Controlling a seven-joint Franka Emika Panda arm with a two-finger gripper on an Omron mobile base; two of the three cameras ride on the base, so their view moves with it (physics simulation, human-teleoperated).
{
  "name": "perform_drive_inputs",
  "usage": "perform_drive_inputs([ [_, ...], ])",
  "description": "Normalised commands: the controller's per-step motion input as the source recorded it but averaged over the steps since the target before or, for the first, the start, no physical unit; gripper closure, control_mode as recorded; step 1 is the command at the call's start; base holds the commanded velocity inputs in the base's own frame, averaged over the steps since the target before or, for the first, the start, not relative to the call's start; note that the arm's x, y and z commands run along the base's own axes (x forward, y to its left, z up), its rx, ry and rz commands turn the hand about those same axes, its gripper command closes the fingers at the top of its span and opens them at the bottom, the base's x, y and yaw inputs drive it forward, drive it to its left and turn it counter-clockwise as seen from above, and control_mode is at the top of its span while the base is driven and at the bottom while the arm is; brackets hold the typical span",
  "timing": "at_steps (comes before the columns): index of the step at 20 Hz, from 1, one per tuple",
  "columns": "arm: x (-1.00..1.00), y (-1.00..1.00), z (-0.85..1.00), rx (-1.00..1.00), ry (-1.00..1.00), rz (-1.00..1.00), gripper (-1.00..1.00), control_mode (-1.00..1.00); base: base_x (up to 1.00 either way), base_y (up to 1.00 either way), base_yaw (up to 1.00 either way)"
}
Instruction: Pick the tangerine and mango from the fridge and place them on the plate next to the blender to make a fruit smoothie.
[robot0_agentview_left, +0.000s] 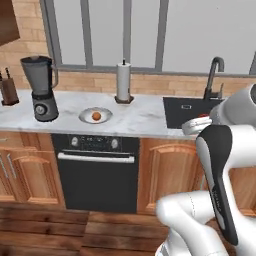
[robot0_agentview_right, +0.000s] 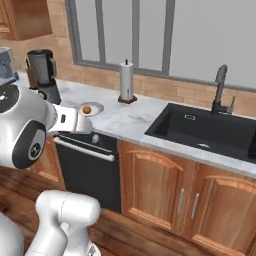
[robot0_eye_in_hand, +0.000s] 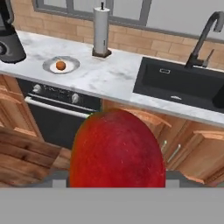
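The white marble counter (robot0_agentview_left: 135, 117) runs under the window, with the black oven (robot0_agentview_left: 97, 172) set into the wooden cabinets below it and the black sink (robot0_eye_in_hand: 179, 83) with its dark tap to the right. The dark grey blender with a smoky jug (robot0_agentview_left: 42, 87) stands at the counter's left end. Just beside it, to the right, lies the round pale grey-white plate (robot0_agentview_left: 86, 115), and the small orange tangerine (robot0_agentview_left: 97, 116) rests on it. A white paper-towel roll on a stand (robot0_agentview_left: 123, 82) stands behind the plate, near the wall. In the hand view, the red mango (robot0_eye_in_hand: 116, 148) sits large and close at the bottom where the gripper's fingers rise, in front of the cabinets; the fingertips are hidden, so their grip cannot be told.
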Motion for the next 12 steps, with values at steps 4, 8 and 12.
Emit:
perform_drive_inputs([
  [4, 0.0, 0.0, 0.0, 0.0, 0.0, 0.0, 1.0, 1.0, 1.0, 1.0, -0.14],
  [8, 0.0, 0.0, 0.0, 0.0, 0.0, 0.0, 1.0, 1.0, 1.0, 1.0, -0.34],
  [12, 0.0, 0.0, 0.0, 0.0, 0.0, 0.0, 1.0, 1.0, 0.98, 0.95, -0.43],
])
